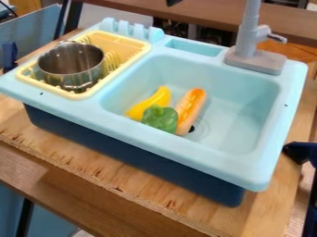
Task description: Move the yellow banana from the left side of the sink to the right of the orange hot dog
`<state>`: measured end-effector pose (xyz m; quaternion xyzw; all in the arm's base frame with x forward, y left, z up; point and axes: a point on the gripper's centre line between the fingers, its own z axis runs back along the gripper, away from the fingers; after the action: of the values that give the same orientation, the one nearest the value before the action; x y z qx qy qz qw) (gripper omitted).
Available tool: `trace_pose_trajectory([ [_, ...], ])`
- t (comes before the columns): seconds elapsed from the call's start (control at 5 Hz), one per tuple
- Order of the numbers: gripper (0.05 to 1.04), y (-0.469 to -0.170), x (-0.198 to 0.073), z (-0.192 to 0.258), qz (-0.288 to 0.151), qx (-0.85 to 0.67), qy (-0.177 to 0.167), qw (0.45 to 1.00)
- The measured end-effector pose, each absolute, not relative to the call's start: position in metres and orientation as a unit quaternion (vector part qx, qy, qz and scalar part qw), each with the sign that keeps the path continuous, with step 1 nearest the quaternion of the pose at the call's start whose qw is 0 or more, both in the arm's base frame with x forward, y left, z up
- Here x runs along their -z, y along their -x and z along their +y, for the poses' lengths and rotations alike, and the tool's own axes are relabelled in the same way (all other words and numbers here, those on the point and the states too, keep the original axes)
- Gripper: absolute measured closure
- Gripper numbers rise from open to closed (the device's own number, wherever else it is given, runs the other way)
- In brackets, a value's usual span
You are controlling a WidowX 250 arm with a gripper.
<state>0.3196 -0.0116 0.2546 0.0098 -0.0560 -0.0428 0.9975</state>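
Note:
At the top edge, a small dark part of the gripper [174, 2] shows, above and behind the sink and apart from everything in it. Inside the light blue sink basin [248, 102] lie a yellow banana [151, 102], a green pepper [160, 119] and an orange-brown sausage-like toy [191, 110]. The pepper is in front, between the lower ends of the other two. A steel pot [72, 65] with handles stands in the yellow dish rack [133, 45] left of the basin.
A grey faucet [249, 37] rises from the sink's back right corner. The sink unit sits on a wooden board [123, 173]. Dark blue clamp-like pieces stand at the right edge [300, 152] and left edge [10, 55].

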Motion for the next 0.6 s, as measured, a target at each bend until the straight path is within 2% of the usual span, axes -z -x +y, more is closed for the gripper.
trace_pose_trajectory([
  [0.2, 0.083, -0.322, -0.242, -0.012, -0.037, 0.041, -0.010, 0.998],
  [0.6, 0.083, -0.326, -0.210, -0.004, -0.038, 0.018, -0.042, 0.998],
])
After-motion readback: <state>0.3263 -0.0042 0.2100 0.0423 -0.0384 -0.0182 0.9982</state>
